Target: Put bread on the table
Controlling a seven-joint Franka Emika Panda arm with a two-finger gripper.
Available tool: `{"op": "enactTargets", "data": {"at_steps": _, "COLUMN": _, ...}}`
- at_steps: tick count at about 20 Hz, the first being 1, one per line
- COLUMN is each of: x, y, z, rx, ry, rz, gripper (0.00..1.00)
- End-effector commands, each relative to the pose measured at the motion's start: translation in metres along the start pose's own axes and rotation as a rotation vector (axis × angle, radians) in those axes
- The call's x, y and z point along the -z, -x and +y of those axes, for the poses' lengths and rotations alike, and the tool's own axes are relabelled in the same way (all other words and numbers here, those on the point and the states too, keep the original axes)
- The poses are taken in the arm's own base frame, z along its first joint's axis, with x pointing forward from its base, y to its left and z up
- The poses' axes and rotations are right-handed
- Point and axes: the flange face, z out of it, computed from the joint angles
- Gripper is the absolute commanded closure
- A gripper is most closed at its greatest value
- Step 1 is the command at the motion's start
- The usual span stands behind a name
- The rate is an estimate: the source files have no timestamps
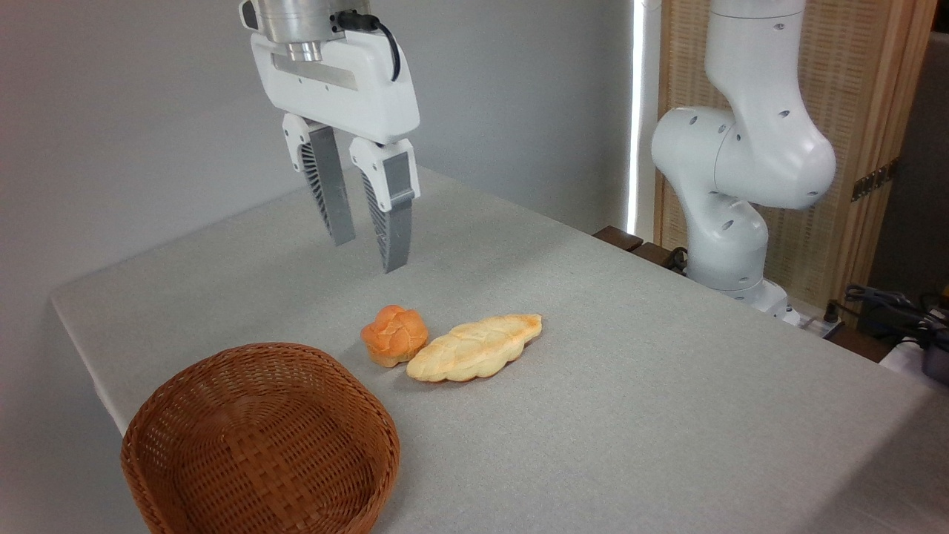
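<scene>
While the gripper (368, 254) hangs high over the far left part of the table (667, 415), fingers parted and holding nothing, the bread (476, 346) lies flat on the cloth below it, nearer the front edge and a little right. Long axis runs from near-left up to far-right, browned tip toward the far right corner. Orange bun (394, 335) touches its left end. Basket (259, 445) at front left corner, empty. Task looks done.

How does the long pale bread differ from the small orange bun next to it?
The bread is long, flat, leaf-shaped and pale yellow; the bun is round, taller and orange. The bread has braided ridges and a browned tip; the bun has a knotted top. Both lie on the table, outside the basket.
</scene>
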Motion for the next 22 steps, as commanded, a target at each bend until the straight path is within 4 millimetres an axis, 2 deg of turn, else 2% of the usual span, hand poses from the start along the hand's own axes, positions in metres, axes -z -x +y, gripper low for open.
{"op": "enactTargets", "data": {"at_steps": 1, "x": 0.002, "y": 0.004, "z": -0.002, "rx": 0.002, "ry": 0.036, "rz": -0.024, "gripper": 0.0}}
{"op": "enactTargets", "data": {"at_steps": 6, "x": 0.004, "y": 0.021, "z": -0.024, "rx": 0.045, "ry": 0.036, "rz": -0.015, "gripper": 0.0}}
{"op": "enactTargets", "data": {"at_steps": 8, "x": 0.003, "y": 0.023, "z": -0.027, "rx": 0.045, "ry": 0.035, "rz": -0.009, "gripper": 0.0}}
{"op": "enactTargets", "data": {"at_steps": 13, "x": 0.003, "y": 0.024, "z": -0.029, "rx": 0.042, "ry": 0.034, "rz": -0.007, "gripper": 0.0}}
{"op": "enactTargets", "data": {"at_steps": 22, "x": 0.0, "y": 0.015, "z": -0.022, "rx": 0.021, "ry": 0.026, "rz": 0.003, "gripper": 0.0}}
